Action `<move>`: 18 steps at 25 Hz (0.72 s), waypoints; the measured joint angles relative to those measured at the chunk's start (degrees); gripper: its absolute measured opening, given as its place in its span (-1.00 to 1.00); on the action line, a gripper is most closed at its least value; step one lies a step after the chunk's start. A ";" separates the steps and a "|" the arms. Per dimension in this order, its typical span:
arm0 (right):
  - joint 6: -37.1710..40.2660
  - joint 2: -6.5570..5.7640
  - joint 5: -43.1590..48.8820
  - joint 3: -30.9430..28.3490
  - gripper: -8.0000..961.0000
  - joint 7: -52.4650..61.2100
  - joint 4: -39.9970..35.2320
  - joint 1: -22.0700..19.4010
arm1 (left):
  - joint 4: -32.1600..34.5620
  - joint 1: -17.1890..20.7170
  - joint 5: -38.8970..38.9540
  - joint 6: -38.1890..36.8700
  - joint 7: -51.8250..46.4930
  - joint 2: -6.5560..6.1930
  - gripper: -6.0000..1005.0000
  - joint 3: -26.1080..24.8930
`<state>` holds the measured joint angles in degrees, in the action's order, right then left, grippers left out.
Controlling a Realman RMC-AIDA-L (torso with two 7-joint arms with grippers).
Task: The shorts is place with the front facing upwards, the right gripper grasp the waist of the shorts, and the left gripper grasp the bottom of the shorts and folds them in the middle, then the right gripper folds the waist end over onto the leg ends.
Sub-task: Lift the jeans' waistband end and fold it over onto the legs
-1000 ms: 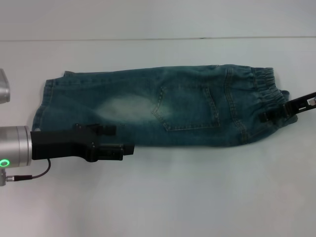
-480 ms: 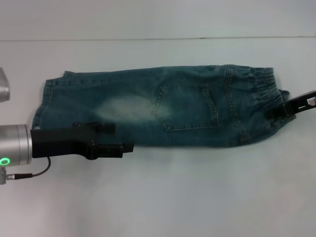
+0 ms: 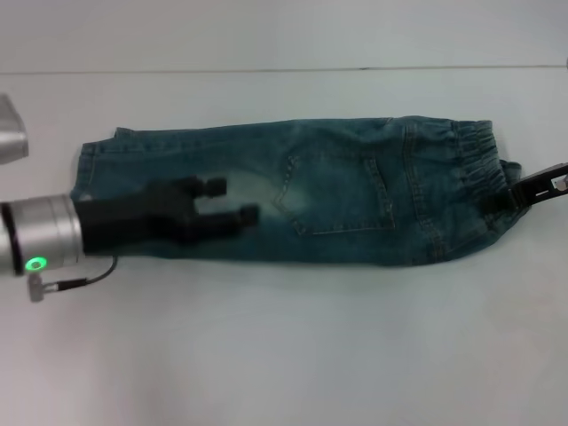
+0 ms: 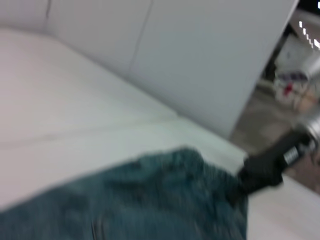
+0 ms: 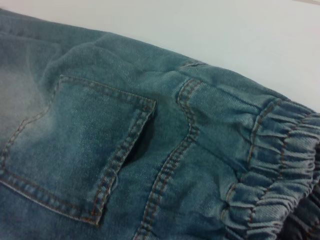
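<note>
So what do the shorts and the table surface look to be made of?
The shorts: washed blue-green denim, going by the twill weave, tan stitching and faded patch; the waist looks elasticated, being puckered. The table: smooth matte white, possibly laminate.

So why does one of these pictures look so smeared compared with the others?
Left wrist view: motion-smeared, the blue-green denim shorts soft. Head view: the black left gripper is slightly smeared, the rest crisp. Right wrist view: sharp, tan pocket stitching clear.

white table [image 3: 355, 355], shorts [image 3: 355, 200] lying flat
</note>
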<state>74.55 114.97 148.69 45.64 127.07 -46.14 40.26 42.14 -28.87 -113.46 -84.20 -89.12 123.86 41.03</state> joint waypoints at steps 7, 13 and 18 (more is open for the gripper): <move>2.47 -0.61 -2.16 -0.17 -0.80 -0.08 -1.97 -0.20 | -12.10 -4.78 10.00 9.37 15.68 0.52 0.43 0.15; 11.59 -2.78 -8.29 -2.48 -0.80 -1.92 -3.63 -0.48 | -30.19 -10.41 28.62 18.46 42.19 0.76 0.21 -0.42; 19.40 -5.67 -13.35 -5.99 -0.80 -2.30 -3.89 -0.21 | -43.47 -13.33 45.76 19.85 70.83 0.77 -0.10 -7.90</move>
<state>93.95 109.30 135.35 39.65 124.76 -50.03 40.05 -1.33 -42.20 -67.69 -64.35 -18.29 124.63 33.13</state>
